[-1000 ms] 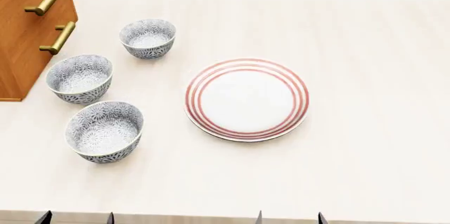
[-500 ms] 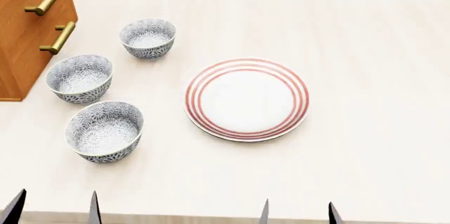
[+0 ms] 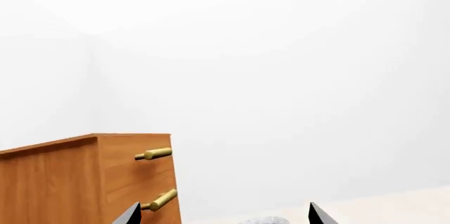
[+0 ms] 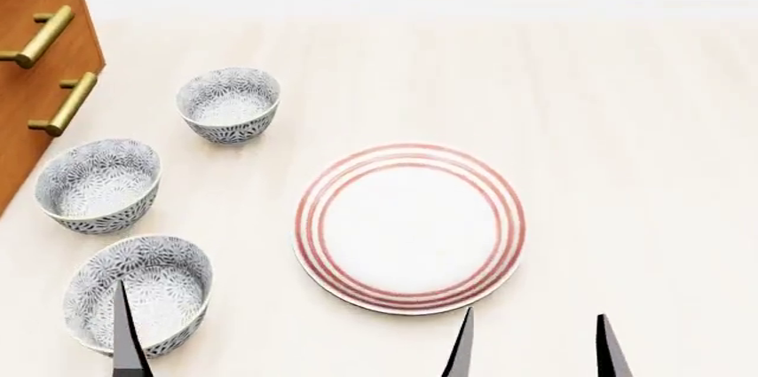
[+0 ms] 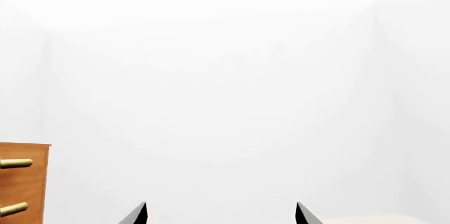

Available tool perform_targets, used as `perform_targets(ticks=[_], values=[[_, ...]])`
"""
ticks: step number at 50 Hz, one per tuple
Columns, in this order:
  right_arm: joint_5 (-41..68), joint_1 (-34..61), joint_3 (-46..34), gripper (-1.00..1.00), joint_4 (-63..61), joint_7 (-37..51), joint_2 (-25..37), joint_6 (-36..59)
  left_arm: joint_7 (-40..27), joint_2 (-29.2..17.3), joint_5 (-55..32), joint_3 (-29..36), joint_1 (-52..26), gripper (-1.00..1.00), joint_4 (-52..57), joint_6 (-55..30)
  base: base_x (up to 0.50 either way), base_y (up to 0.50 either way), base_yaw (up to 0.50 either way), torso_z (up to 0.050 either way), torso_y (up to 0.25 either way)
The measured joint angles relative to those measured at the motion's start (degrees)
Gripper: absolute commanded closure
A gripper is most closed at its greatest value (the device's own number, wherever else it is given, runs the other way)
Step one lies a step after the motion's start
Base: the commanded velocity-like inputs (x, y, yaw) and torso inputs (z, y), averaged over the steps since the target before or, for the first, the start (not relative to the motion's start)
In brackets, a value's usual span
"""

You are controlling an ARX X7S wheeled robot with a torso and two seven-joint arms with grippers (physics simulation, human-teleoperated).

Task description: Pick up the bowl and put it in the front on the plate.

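— Where is the bowl (image 4: 138,293)?
— Nearest of three on the worktop (image 4: 616,129), left of the plate (image 4: 410,226); the left gripper (image 3: 221,217) hovers there, presumably to grasp.
— The jaws?
— Both pairs apart; the right gripper (image 4: 533,346) holds nothing.

Right gripper (image 5: 219,214) fingers (image 5: 138,215) spread apart, wooden cabinet (image 5: 22,192) with brass handles (image 5: 16,164), white wall (image 5: 225,87)
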Motion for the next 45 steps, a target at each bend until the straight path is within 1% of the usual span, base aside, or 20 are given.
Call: perform_targets(ticks=[43, 45], values=[[-0.9, 0.3, -2.9, -1.0, -1.4, 3.5, 2.8, -2.3, -2.8, -2.1, 0.5, 2.3, -0.4, -1.0, 2.2, -1.0, 0.5, -0.03, 0.0, 0.0, 0.0], [-0.8, 0.3, -3.0, -1.0, -1.3, 3.6, 2.9, -2.6, -3.0, -2.2, 0.5, 2.5, -0.4, -1.0, 2.1, -0.9, 0.16, -0.01, 0.0, 0.0, 0.0]])
